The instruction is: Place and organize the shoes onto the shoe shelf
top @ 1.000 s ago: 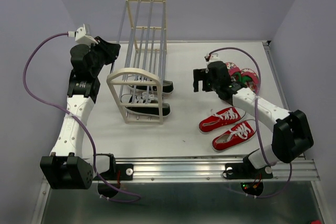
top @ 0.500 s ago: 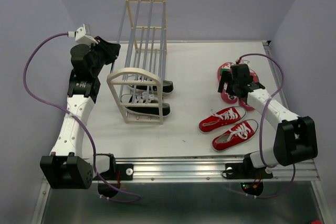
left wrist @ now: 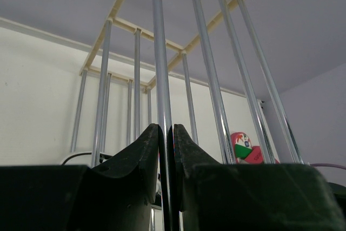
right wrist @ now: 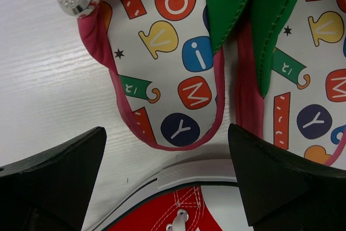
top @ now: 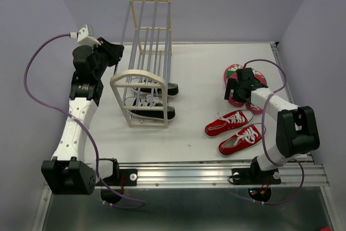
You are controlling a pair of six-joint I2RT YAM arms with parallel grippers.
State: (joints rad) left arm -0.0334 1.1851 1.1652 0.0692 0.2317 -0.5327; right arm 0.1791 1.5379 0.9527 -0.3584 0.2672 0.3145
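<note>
Silver rod (left wrist: 160, 52) of shoe shelf (top: 139, 72) pinched tight between left jaws, likely to steady tall rack during loading. Black sneakers (top: 168, 113) sit low in rack. Right jaws spread wide above pink flip-flops (right wrist: 184, 63) at far right of surface (top: 194, 63), astride one heel, seemingly for pickup. Red sneakers (top: 235, 132) just beside, unshelved. Footbed letters readable: C, V, i, M, Y.

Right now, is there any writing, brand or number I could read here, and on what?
"C", "V", "i", "M", "Y": letters in coloured shapes on the insole of one flip-flop.
"V", "M", "Y": same print on the other flip-flop.
Marks on the green flags: too small to read.
No brand or number readable elsewhere.
</note>
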